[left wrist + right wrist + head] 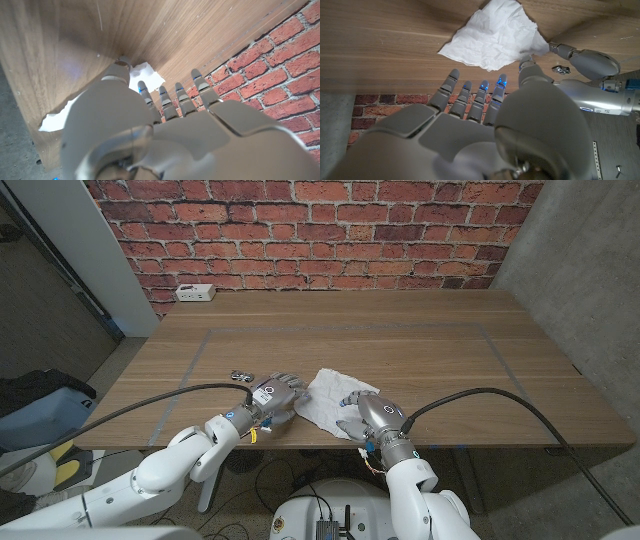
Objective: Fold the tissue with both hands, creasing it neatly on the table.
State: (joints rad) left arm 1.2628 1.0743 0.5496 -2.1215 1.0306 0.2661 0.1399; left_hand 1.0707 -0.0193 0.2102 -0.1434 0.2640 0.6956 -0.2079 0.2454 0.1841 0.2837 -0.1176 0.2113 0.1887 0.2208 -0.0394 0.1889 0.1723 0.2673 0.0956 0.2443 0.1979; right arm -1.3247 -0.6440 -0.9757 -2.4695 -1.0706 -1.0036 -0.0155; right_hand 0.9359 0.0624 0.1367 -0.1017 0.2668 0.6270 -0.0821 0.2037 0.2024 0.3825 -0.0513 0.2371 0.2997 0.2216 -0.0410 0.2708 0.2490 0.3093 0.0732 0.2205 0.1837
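A crumpled white tissue (pixel 325 398) is seen lying on the wooden surface (pixel 400 350) near its front edge, flanked by the left hand (pixel 272 398) and the right hand (pixel 367 415). The tissue's left edge is touched by the left hand only, as far as the views show. The fingers (pixel 465 95) of the right hand are spread and held above the wood; those of the left hand (pixel 180 97) are likewise apart. A white power strip (pixel 195 292) is placed at the far left corner, below a brick wall (pixel 320 230)

Crumpled white tissue (pixel 325 392) lies on the table's near edge.
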